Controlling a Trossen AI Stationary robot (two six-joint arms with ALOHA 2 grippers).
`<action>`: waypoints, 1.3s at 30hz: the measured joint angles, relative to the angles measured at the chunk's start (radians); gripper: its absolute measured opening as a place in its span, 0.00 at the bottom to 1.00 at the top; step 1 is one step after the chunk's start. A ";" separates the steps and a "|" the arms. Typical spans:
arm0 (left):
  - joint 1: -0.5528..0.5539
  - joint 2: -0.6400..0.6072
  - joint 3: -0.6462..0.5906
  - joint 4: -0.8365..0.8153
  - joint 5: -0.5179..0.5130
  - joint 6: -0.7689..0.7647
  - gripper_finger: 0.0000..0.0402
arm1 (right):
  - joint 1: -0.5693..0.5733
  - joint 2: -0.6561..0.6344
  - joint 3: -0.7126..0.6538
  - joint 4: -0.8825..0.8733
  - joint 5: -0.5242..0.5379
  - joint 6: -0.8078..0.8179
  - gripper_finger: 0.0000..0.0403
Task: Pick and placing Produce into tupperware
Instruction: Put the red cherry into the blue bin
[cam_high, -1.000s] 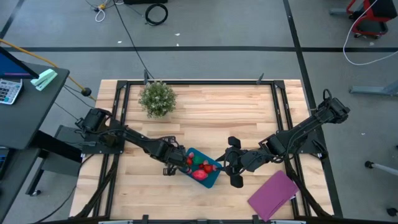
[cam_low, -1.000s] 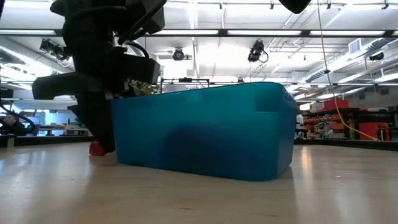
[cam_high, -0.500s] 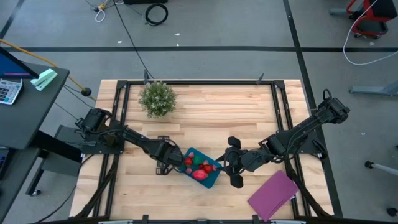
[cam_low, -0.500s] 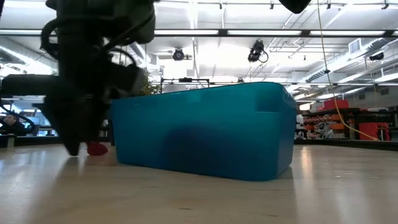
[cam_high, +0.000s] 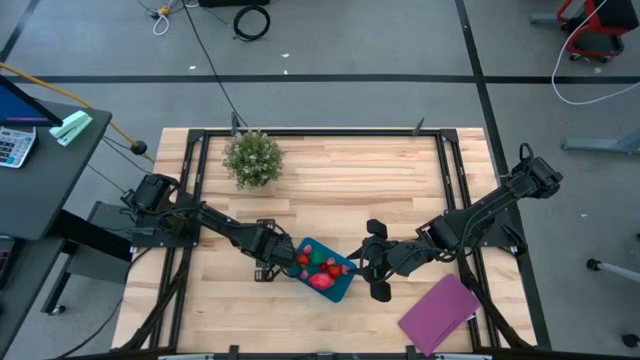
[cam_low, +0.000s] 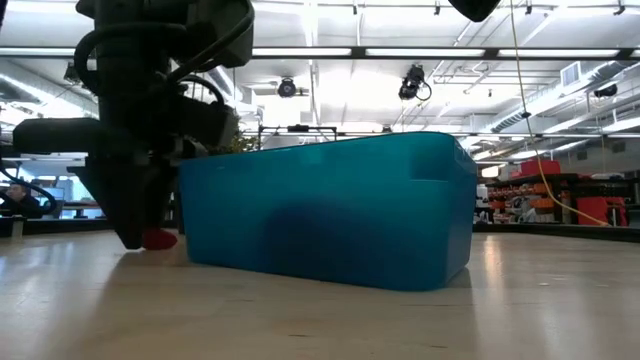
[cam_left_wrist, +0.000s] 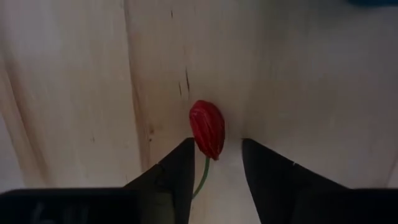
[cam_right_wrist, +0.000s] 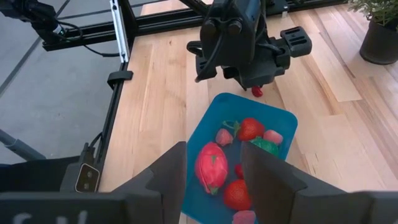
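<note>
A small red pepper (cam_left_wrist: 208, 129) with a green stem lies on the wood just left of the teal tupperware (cam_high: 326, 270). My left gripper (cam_left_wrist: 214, 155) is open and points down over it, one finger on each side of its stem end; no touch shows. In the low view the left gripper (cam_low: 140, 232) reaches down to the pepper (cam_low: 158, 238) beside the tupperware wall (cam_low: 330, 210). Several red and pink pieces and one green piece (cam_right_wrist: 266, 147) lie inside the tupperware (cam_right_wrist: 281, 118). My right gripper (cam_high: 378, 263) is open at its right end.
A potted plant (cam_high: 252, 158) stands at the table's far left. A flat purple rectangle (cam_high: 440, 312) lies at the near right corner. Black frame rails (cam_high: 196, 170) run along the table's left and right sides. Bare wood lies between the plant and the tupperware.
My left gripper shifted a little beside the tupperware's left end and now stands over the red pepper. The pepper and the tupperware stayed where they were.
</note>
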 joint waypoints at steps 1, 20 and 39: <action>0.001 0.000 0.000 0.001 -0.001 0.000 0.34 | 0.000 0.000 0.000 0.000 0.000 0.000 0.40; -0.102 0.000 0.040 0.103 -0.236 -0.067 0.02 | 0.000 0.000 0.000 0.000 0.000 -0.005 0.40; -0.190 -0.001 0.155 0.362 -0.374 -0.108 0.04 | 0.001 0.000 0.000 0.000 0.000 -0.008 0.40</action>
